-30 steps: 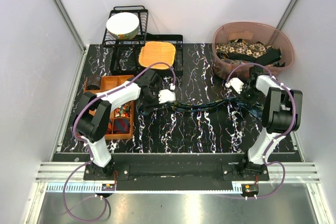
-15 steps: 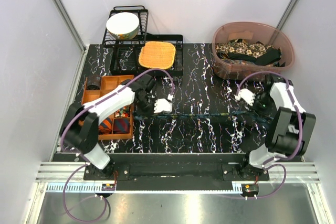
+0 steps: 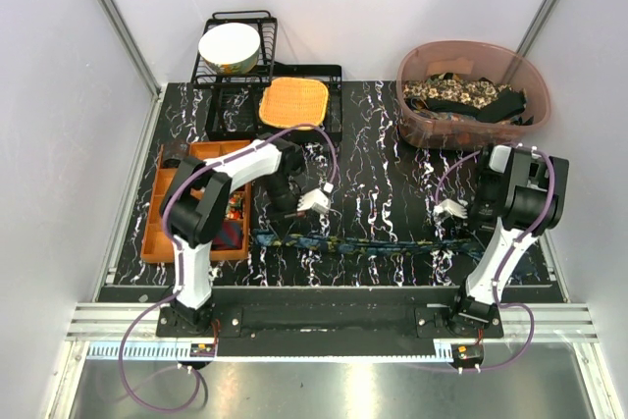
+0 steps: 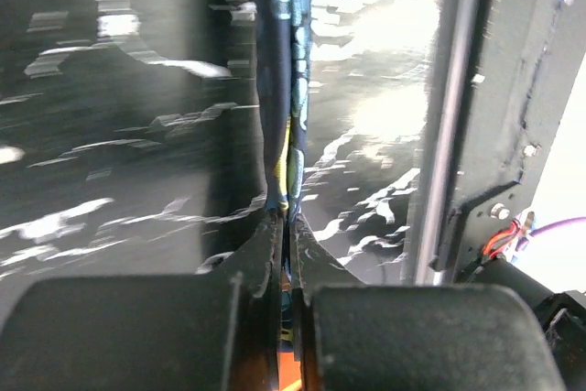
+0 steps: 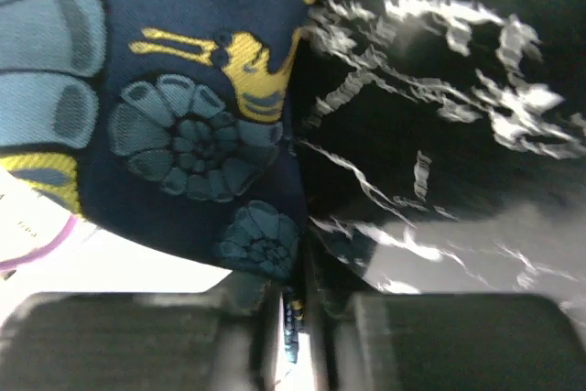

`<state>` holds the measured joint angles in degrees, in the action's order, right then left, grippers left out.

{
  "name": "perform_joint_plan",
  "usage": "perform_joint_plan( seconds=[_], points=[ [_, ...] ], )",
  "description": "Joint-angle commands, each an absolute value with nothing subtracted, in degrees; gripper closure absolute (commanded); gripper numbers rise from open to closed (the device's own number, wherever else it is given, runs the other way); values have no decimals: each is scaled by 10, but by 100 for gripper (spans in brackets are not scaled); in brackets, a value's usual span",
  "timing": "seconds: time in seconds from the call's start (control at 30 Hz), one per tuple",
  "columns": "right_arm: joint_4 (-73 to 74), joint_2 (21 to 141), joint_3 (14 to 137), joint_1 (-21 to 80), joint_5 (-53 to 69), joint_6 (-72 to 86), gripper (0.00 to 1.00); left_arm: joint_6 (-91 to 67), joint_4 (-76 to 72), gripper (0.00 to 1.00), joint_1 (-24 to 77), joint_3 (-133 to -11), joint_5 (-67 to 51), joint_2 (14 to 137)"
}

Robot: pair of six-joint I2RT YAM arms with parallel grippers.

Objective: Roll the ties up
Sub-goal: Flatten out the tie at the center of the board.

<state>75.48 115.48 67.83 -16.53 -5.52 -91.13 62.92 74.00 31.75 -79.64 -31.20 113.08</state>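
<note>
Seen from above, my left gripper [image 3: 312,201] and my right gripper [image 3: 449,209] stand well apart over the black marbled table [image 3: 383,134]. The dark blue tie [image 3: 363,242] is drawn out in a long narrow band between them, lying slightly nearer my bases than either gripper. In the left wrist view my left fingers [image 4: 137,336] are pressed together on one end of this tie, which runs straight ahead from the jaws over the table top, folded narrow, with yellow and teal print along its edge. In the right wrist view my right fingers [image 5: 128,341] stand almost closed, pinching the edge of the broad end, whose teal flowers and yellow figures spread to the upper left of the jaws. Beyond my right gripper a brown tub [image 3: 469,44] holds other ties [image 3: 461,95], beige floral and black. To the left of my left gripper an orange tray [image 3: 201,156] holds a striped tie [image 3: 229,234]; beyond that gripper lie an orange woven mat [image 3: 292,102] and a white bowl [image 3: 230,46] on a black rack [image 3: 235,19]
</note>
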Motion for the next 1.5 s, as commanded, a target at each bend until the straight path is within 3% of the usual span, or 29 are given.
perform_joint_plan(
  seconds=[0.0, 0.07, 0.1, 0.13, 0.2, 0.27, 0.3, 0.43, 0.6, 0.8, 1.33, 1.47],
  points=[
    [697, 1193, 722, -164, -92, -918, 71, 643, 785, 100, 285, -881, -324, 1188],
    [680, 1195, 722, -164, -93, -918, 61, 631, 767, 98, 278, -889, -314, 1208],
    [668, 1195, 721, -164, -98, -914, 41, 622, 756, 92, 279, -889, -296, 1212],
    [649, 1194, 720, -164, -100, -914, 27, 618, 752, 88, 279, -889, -290, 1216],
    [644, 1189, 730, -165, -92, -903, 16, 606, 740, 77, 278, -889, -278, 1226],
    [639, 1183, 754, -167, -81, -895, 13, 590, 721, 70, 273, -882, -271, 1230],
    [638, 1175, 764, -170, -68, -881, 1, 585, 715, 68, 273, -881, -260, 1232],
    [677, 1130, 818, -181, -10, -849, 0, 586, 715, 61, 266, -876, -257, 1229],
    [743, 991, 823, -179, 182, -815, 0, 576, 673, 44, 265, -845, -299, 1144],
    [682, 915, 718, -58, 238, -749, 0, 551, 610, 23, 267, -812, -296, 1077],
    [638, 1009, 656, -4, 247, -775, 5, 551, 584, 20, 265, -783, -290, 1032],
    [640, 987, 675, -4, 234, -755, 0, 549, 581, 20, 266, -771, -287, 1022]
  ],
)
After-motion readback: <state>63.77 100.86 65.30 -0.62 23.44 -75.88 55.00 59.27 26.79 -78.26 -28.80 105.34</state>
